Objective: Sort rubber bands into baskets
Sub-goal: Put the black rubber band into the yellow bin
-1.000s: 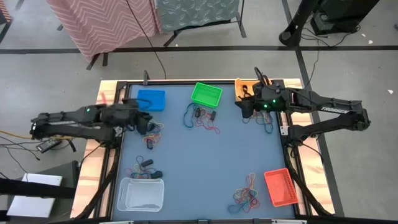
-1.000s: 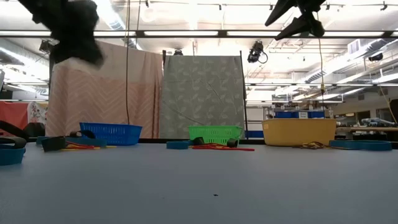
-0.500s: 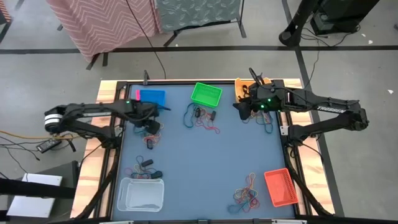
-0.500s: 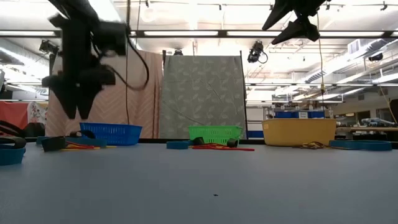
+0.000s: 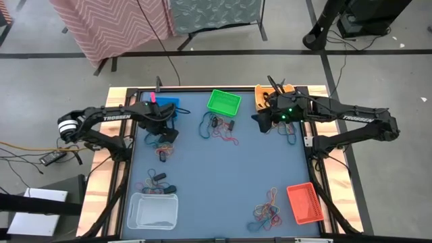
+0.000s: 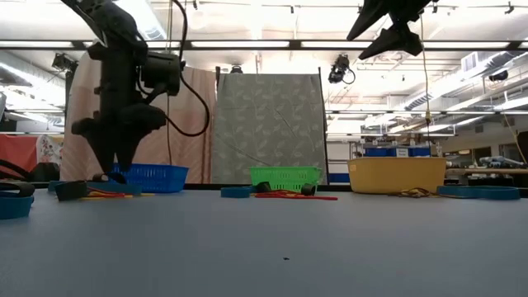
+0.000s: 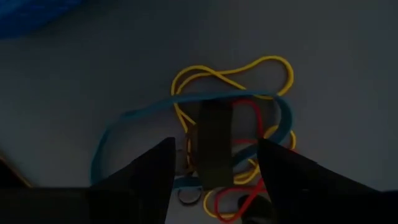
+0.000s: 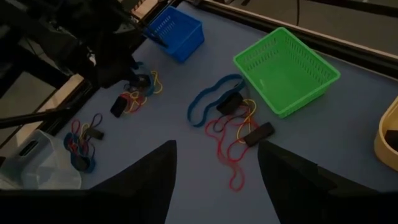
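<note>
As seen from above, my left gripper (image 5: 164, 137) hangs over a tangle of rubber bands (image 5: 164, 147) just near of the blue basket (image 5: 164, 108), fingers apart and empty; my right gripper (image 5: 258, 120) hovers open between the green basket (image 5: 224, 102) and the yellow-orange basket (image 5: 260, 96). The red-orange basket (image 5: 303, 203) and clear white basket (image 5: 153, 210) sit at the near corners. Low view: the left gripper (image 6: 117, 169) points down before the blue basket (image 6: 148, 176), off the table (image 6: 272, 247). Left wrist view: spread fingers (image 7: 149, 171) frame yellow, blue and red bands (image 7: 231, 134) around a dark strip (image 7: 214, 149). Right wrist view: open fingers (image 8: 152, 174) face bands (image 8: 227, 134) beside the green basket (image 8: 286, 68).
</note>
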You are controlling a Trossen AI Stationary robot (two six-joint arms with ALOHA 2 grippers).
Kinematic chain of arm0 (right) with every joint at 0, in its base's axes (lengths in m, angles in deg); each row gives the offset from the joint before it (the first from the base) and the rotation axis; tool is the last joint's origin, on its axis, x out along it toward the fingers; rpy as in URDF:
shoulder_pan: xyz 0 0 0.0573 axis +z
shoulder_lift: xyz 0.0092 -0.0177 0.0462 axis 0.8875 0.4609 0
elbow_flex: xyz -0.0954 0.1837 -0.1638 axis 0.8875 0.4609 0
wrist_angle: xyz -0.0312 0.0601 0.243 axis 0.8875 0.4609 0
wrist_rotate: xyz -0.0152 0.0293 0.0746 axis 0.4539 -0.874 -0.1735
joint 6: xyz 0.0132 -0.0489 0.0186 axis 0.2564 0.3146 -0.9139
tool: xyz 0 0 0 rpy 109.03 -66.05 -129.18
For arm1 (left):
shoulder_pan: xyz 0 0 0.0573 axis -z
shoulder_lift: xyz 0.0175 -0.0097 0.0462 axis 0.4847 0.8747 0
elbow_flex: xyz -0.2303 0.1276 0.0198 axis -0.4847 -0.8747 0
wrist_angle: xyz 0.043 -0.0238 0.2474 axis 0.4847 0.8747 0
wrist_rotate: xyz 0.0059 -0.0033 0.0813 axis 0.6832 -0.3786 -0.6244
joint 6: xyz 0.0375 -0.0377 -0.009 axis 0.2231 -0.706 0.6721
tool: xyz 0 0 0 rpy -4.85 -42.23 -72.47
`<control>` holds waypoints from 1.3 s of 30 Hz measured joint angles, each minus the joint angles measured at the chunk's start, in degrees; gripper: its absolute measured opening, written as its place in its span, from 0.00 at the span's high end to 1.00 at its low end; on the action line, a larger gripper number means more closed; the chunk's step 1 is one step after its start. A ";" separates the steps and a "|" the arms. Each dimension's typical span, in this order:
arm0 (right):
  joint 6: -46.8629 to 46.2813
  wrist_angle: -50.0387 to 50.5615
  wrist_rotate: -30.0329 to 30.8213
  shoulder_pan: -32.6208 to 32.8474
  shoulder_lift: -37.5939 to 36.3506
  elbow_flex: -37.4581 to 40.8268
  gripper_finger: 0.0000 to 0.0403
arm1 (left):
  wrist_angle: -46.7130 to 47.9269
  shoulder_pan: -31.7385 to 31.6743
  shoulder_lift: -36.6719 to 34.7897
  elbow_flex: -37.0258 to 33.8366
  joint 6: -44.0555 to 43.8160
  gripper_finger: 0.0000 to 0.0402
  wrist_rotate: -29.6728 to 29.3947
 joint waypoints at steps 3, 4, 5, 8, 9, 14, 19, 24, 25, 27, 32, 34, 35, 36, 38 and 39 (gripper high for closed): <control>0.00 0.00 0.02 0.00 0.00 0.00 0.42 | -0.16 -0.20 0.00 -1.58 -0.11 0.43 0.76; 0.00 0.00 0.04 0.00 0.00 0.00 0.41 | -0.30 -0.20 0.00 -2.18 -0.57 0.43 0.85; 0.00 0.00 0.04 0.00 0.00 0.00 0.41 | -0.47 -0.20 0.00 -2.66 -1.02 0.43 0.85; 0.00 0.00 0.12 0.00 0.00 0.00 0.42 | -1.45 -0.20 0.00 -3.88 -2.47 0.43 0.78; 0.00 0.00 0.23 0.00 0.00 0.00 0.42 | -1.97 -0.20 0.00 -4.10 -2.79 0.43 0.73; 0.00 0.00 0.26 0.00 -0.02 0.00 0.42 | -5.16 -0.20 0.00 -5.23 -3.10 0.47 0.74; 0.00 -0.02 0.39 0.00 -0.02 0.00 0.42 | -6.98 -0.23 0.00 -5.29 -4.31 0.57 -0.40; 0.00 -0.43 0.39 0.00 -0.02 0.00 0.43 | -6.84 -0.27 0.00 -5.29 -4.29 0.74 -0.45; -0.02 -0.61 0.39 0.00 -0.02 0.00 0.43 | -6.83 -0.27 0.00 -5.29 -4.25 0.79 -0.02; -0.02 -0.88 0.39 0.00 -0.02 0.00 0.43 | -7.06 -0.27 -0.10 -5.29 -3.65 0.90 1.24; -0.30 -1.38 0.23 0.00 -0.02 0.00 0.43 | -5.34 -0.27 -0.13 -0.72 -0.91 0.98 3.44; -1.05 -1.76 0.08 0.00 -0.02 0.00 0.43 | -3.46 0.01 -0.13 3.20 0.54 0.99 3.47; -1.44 -2.25 -0.17 0.00 -0.02 0.00 0.43 | -3.27 0.26 -0.13 5.41 1.23 0.99 3.35; -1.62 -2.82 -0.28 0.00 -0.02 0.00 0.43 | -3.47 0.61 -0.13 8.04 2.21 0.99 3.23; -1.73 -4.83 -0.33 0.00 -0.02 0.00 0.43 | -5.50 1.33 -0.02 12.99 5.02 0.99 3.23; -1.73 -6.26 -0.32 0.00 -0.02 0.00 0.43 | -7.18 1.65 0.50 15.46 6.35 0.99 3.15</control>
